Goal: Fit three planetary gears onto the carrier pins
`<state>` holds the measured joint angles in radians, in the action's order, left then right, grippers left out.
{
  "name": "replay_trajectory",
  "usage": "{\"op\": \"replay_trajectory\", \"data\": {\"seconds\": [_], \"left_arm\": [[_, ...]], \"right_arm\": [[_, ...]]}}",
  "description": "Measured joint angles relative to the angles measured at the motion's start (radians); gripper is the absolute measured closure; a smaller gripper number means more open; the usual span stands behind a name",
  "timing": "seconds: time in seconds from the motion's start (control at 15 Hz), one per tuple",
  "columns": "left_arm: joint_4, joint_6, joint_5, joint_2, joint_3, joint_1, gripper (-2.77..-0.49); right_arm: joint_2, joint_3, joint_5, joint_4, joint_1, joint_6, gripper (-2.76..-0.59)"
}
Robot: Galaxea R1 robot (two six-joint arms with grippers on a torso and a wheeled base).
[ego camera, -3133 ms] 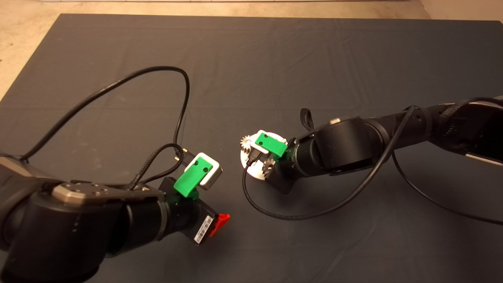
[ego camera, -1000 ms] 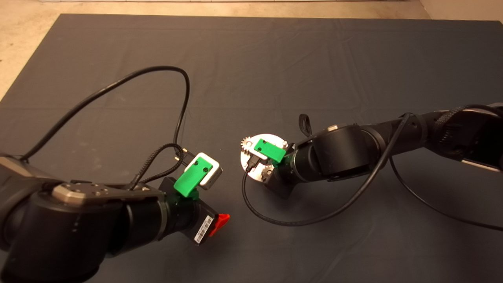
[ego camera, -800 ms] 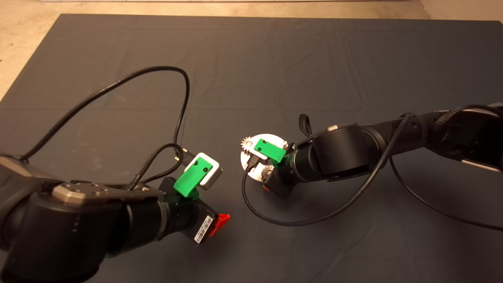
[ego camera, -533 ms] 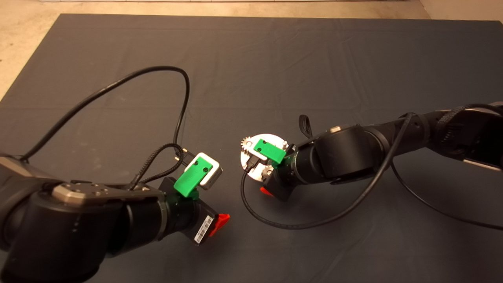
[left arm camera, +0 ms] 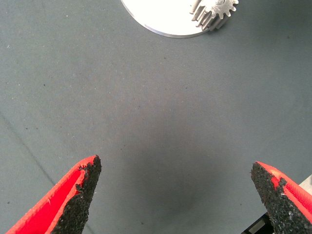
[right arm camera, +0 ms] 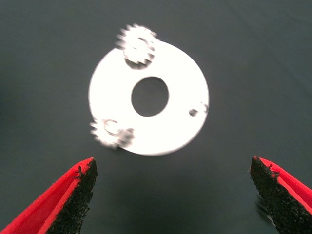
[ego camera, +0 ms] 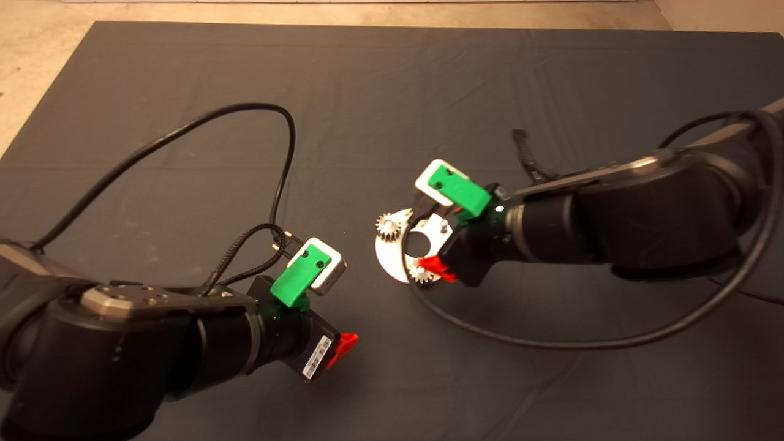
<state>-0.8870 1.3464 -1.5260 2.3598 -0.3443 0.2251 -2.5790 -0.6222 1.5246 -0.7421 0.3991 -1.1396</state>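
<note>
Spread wide and empty, the right gripper's (right arm camera: 173,195) red fingers hang above the flat round silver disc (right arm camera: 170,131), where two small grey toothed gears (right arm camera: 138,45) sit on pins and one short silvery pin (right arm camera: 195,112) stands bare. Nearby, the left gripper (left arm camera: 175,195) waits with fingers apart over the dark mat (ego camera: 392,92).

Dark grey mat (ego camera: 392,92) w/ faint creases, beige floor (ego camera: 37,61) showing past its far & left edges.
</note>
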Motion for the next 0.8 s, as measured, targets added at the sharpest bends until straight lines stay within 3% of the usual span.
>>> {"op": "replay_trajectory", "data": {"seconds": [0.2,0.4,0.6,0.8], "left_arm": [[0.0,0.0,0.0,0.0,0.0,0.0,-2.22],[0.0,0.0,0.0,0.0,0.0,0.0,-2.22],[0.0,0.001,0.0,0.0,0.0,0.0,-2.22],[0.0,0.001,-0.001,0.0,0.0,0.0,-2.22]], "right_arm": [[0.107,0.057,0.014,0.003,0.003,-0.003,-2.49],[0.164,0.134,0.0,0.007,0.003,-0.025,-2.63],[0.235,0.142,0.007,0.007,0.003,-0.038,-2.63],[0.289,0.15,0.004,0.008,0.002,-0.04,-2.63]]}}
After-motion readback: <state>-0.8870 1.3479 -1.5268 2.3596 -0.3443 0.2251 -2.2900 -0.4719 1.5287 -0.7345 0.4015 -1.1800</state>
